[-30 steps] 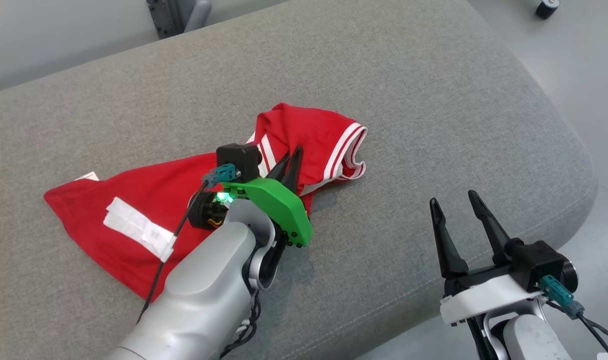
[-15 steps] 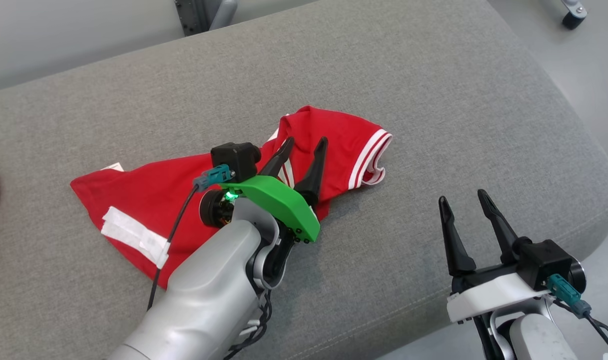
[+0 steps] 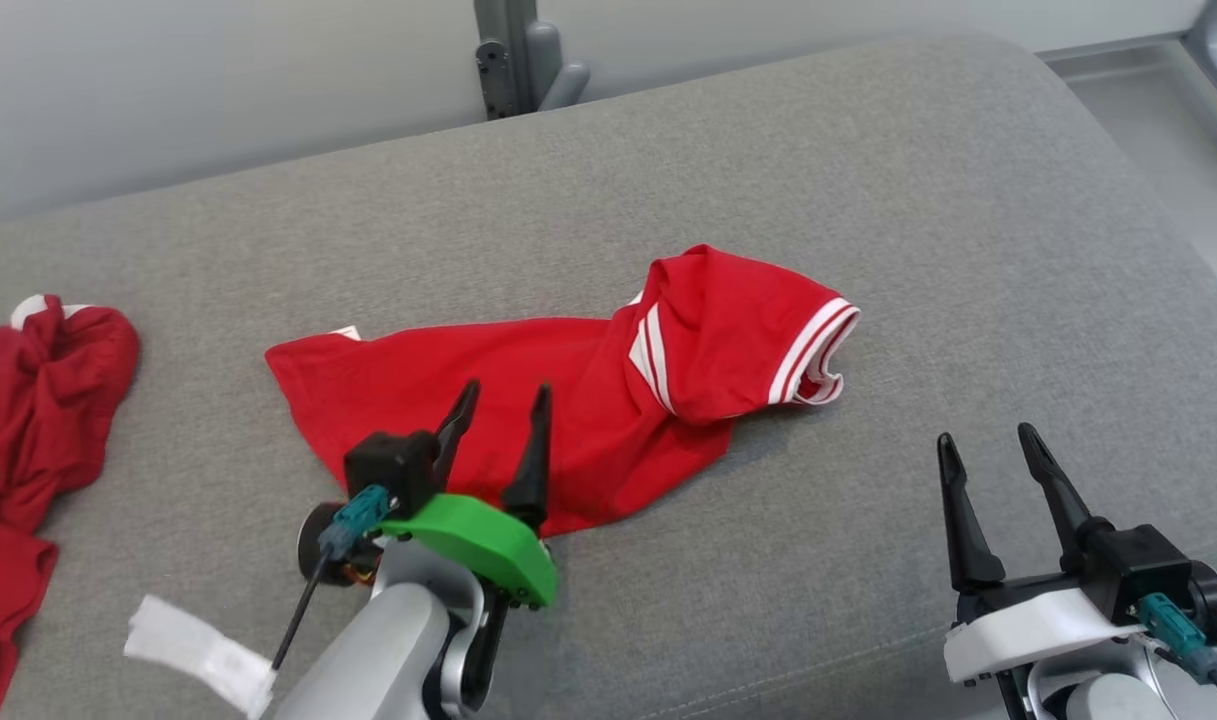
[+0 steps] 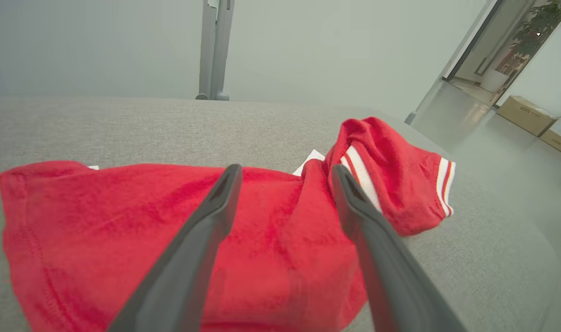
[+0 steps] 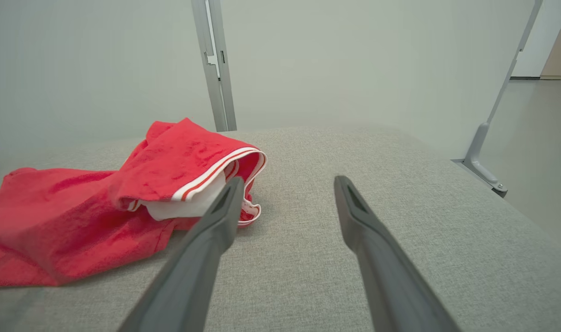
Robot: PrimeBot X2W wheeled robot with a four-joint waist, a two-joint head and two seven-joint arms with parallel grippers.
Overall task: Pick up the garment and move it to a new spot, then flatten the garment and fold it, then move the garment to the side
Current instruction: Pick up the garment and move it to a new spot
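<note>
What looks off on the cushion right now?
The red shirt is not flat: its striped sleeve end is humped up and folded over on the right side. A second red garment lies crumpled at the left edge of the cushion. Nothing looks torn or spilled.

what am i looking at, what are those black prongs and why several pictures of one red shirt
It's a two-armed robot; the black prongs are the fingers of its hands. One picture looks down from its head: left hand at lower left, right hand at lower right. The other two come from cameras on each wrist, looking along that hand's fingers. A crumpled red shirt lies on a gray cushion, with more red clothing at the far left. Both hands are open and hold nothing.
</note>
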